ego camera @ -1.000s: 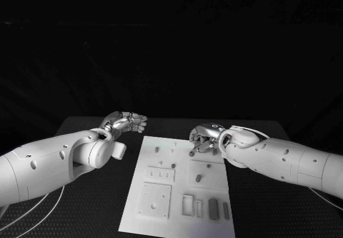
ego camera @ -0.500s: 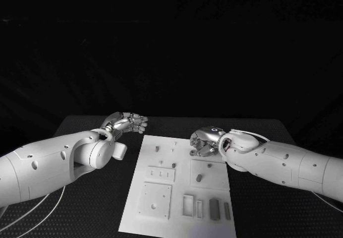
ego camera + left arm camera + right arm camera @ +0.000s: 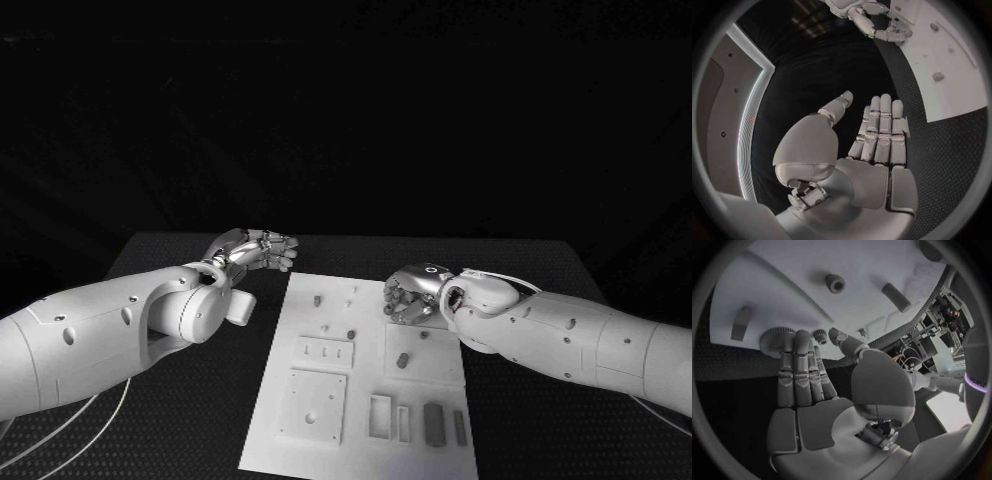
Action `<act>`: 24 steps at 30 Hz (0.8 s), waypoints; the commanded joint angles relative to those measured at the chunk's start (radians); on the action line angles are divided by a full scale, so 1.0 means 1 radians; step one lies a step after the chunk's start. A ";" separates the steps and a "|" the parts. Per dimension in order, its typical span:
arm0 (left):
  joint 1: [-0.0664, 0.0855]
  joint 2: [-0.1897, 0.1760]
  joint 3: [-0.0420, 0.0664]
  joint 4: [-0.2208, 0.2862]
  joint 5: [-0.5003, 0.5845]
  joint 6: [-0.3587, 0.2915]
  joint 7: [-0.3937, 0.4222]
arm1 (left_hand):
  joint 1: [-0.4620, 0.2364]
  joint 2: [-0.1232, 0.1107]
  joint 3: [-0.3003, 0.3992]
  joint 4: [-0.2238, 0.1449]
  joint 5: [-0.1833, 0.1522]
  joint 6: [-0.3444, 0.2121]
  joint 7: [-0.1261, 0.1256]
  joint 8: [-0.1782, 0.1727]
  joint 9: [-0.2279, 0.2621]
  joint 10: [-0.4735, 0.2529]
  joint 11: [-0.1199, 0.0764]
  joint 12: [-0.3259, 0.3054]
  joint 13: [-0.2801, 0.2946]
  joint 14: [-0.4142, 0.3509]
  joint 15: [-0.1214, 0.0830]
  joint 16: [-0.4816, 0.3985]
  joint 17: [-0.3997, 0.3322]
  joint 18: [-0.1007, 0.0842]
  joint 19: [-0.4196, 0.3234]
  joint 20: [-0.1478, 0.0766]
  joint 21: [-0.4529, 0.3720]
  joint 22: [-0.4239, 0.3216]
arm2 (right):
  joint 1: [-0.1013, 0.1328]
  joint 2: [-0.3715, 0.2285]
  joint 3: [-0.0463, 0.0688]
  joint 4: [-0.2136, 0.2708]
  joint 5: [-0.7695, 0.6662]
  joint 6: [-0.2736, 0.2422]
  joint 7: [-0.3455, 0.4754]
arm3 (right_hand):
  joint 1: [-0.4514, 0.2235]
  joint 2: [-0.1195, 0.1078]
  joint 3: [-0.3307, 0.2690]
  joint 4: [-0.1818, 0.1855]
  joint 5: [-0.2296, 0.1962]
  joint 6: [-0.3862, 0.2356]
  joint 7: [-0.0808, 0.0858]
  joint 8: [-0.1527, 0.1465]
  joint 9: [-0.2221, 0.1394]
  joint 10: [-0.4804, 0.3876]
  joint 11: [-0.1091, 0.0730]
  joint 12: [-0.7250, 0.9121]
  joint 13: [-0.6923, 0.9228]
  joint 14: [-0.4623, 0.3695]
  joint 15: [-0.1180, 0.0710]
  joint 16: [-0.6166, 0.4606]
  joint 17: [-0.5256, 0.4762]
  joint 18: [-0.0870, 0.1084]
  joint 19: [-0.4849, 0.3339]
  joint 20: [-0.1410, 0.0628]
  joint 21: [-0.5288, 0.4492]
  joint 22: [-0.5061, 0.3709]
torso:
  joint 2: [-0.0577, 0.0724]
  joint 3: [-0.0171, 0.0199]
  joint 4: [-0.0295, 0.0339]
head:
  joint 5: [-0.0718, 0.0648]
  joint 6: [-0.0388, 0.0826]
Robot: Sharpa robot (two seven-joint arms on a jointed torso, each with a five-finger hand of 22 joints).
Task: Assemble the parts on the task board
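Right hand: the right hand (image 3: pixel 414 292) hangs over the far right part of the task board (image 3: pixel 296 425), palm turned down. In its wrist view the fingers (image 3: pixel 796 371) lie straight and side by side, the thumb a little apart, with nothing between them; the fingertips reach a round toothed part (image 3: pixel 775 338) at the board's edge, and I cannot tell whether they touch it.

Left hand: the left hand (image 3: pixel 254 248) is off the board, over the black table (image 3: pixel 159 250) beside the board's far left corner. Its wrist view shows the palm flat, fingers (image 3: pixel 879 131) stretched out together, thumb set off to one side, holding nothing.

Task board: white, lying lengthwise in the middle of the table between the two arms.

Parts near the right hand: a short round peg (image 3: pixel 835 283) and a tilted cylinder (image 3: pixel 896 297) stand on the board beyond the fingertips; a flat bar (image 3: pixel 741 323) lies on the board well to one side of them.

Parts on the near end of the board: two dark upright blocks (image 3: pixel 433 421) sit by a recessed slot (image 3: pixel 379 414), at the right; a square plate (image 3: pixel 313 403) lies to their left.

Parts mid-board: one small dark piece (image 3: pixel 404 360) lies just nearer than the right hand.
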 commanded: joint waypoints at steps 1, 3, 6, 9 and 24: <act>0.001 -0.001 0.001 0.006 0.000 0.016 0.008 | -0.011 0.002 0.002 -0.005 0.000 -0.002 0.005 -0.004 -0.001 0.001 0.006 -0.005 -0.002 -0.002 0.001 -0.001 0.001 0.004 -0.001 -0.003 0.004 0.022 | -0.003 0.004 -0.001 0.001 -0.025 0.006 -0.003 | 0.005 -0.006 0.008 -0.001 -0.006 0.005 -0.002 -0.003 0.000 0.007 -0.005 0.001 -0.001 0.009 0.000 0.004 0.003 0.019 0.009 -0.003 0.005 0.004 | 0.004 0.0001 0.0006 | 0.001 -0.002; 0.001 -0.001 0.001 0.006 0.000 0.016 0.008 | -0.011 0.002 0.002 -0.005 0.000 -0.002 0.005 -0.004 -0.002 0.001 0.006 -0.005 -0.002 -0.002 0.001 -0.001 0.001 0.004 -0.001 -0.003 0.004 0.022 | -0.004 0.006 -0.001 0.002 -0.026 0.006 -0.003 | 0.006 -0.005 0.009 -0.001 -0.008 0.007 -0.003 -0.002 0.000 0.009 -0.006 0.002 -0.002 0.010 -0.001 0.004 0.005 0.019 0.010 -0.004 0.006 0.006 | 0.005 0.0001 0.0011 | 0.002 -0.003; 0.001 -0.001 0.001 0.007 0.000 0.015 0.007 | -0.011 0.001 0.002 -0.005 0.000 -0.002 0.006 -0.004 -0.002 0.001 0.006 -0.005 -0.002 -0.002 0.001 -0.001 0.001 0.004 -0.001 -0.004 0.004 0.022 | -0.005 0.008 -0.001 0.004 -0.027 0.005 -0.003 | 0.007 -0.004 0.012 0.000 -0.013 0.011 -0.004 -0.001 0.001 0.015 -0.007 0.003 -0.002 0.011 -0.002 0.004 0.010 0.019 0.011 -0.005 0.008 0.008 | 0.005 0.0003 0.0014 | 0.003 -0.003; 0.001 -0.002 0.001 0.007 0.000 0.015 0.007 | -0.011 0.001 0.003 -0.005 0.000 -0.002 0.006 -0.004 -0.002 0.001 0.006 -0.006 -0.002 -0.002 0.001 -0.001 0.002 0.004 -0.002 -0.004 0.004 0.022 | -0.005 0.009 -0.001 0.003 -0.032 0.005 -0.006 | 0.009 -0.001 0.018 0.001 -0.020 0.018 -0.004 0.001 0.002 0.025 -0.010 0.006 -0.001 0.013 -0.005 0.004 0.016 0.019 0.012 -0.006 0.011 0.011 | 0.006 0.0001 0.0011 | 0.004 -0.005; 0.001 -0.001 0.001 0.005 0.002 0.017 0.006 | -0.012 0.002 0.004 -0.005 0.000 -0.002 0.006 -0.005 -0.002 0.001 0.007 -0.007 -0.002 -0.002 0.001 -0.001 0.002 0.004 -0.002 -0.004 0.005 0.022 | -0.013 0.015 -0.004 0.003 -0.108 -0.008 -0.035 | 0.039 0.033 0.064 -0.020 -0.035 0.094 -0.020 0.021 0.012 0.115 -0.043 0.028 0.033 0.045 -0.037 0.044 0.075 0.019 0.048 -0.028 0.063 0.046 | 0.010 0.0008 -0.0003 | 0.004 -0.006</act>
